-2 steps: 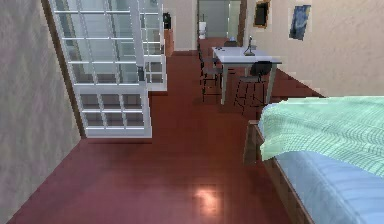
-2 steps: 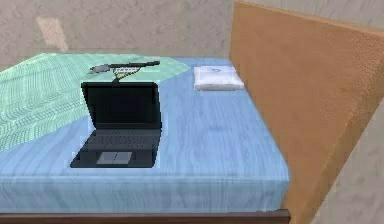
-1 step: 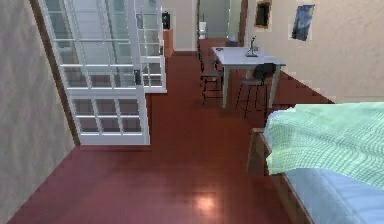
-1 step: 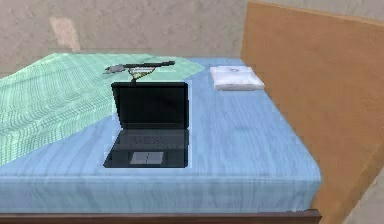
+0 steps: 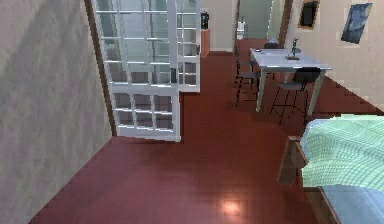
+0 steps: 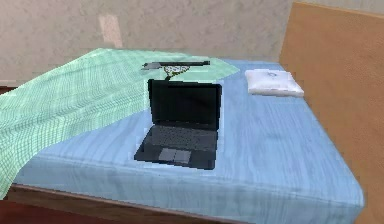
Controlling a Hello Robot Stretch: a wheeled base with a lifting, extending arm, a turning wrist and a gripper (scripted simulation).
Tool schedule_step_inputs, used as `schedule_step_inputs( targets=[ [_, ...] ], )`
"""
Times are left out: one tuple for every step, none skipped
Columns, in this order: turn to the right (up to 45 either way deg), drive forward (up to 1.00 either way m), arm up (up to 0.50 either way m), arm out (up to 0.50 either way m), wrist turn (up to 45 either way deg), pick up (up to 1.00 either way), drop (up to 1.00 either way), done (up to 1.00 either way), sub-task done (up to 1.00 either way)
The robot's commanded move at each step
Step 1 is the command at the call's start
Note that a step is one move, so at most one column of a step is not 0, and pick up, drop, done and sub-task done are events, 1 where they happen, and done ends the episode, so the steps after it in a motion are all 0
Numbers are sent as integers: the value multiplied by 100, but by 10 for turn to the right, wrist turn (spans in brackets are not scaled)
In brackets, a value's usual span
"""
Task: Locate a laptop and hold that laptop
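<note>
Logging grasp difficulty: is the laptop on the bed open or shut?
Open. The laptop has its screen standing upright behind the keyboard half, lying flat on the bed.

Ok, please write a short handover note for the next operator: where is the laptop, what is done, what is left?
Laptop: found in the arm side view, lying open on the blue sheet of the bed, beside the green blanket. A white flat thing lies farther up the bed.
Done: locating.
Left: reach out, take the laptop and lift it clear. It rests on the sheet, so it is not yet held.
</note>
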Motion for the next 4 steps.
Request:
schedule_step_inputs(
  targets=[
    [0,0,50,0,0,0,0,0,0],
    [0,0,36,0,0,0,0,0,0],
    [0,0,0,34,0,0,0,0,0],
    [0,0,0,0,450,0,0,0,0]
  ],
)
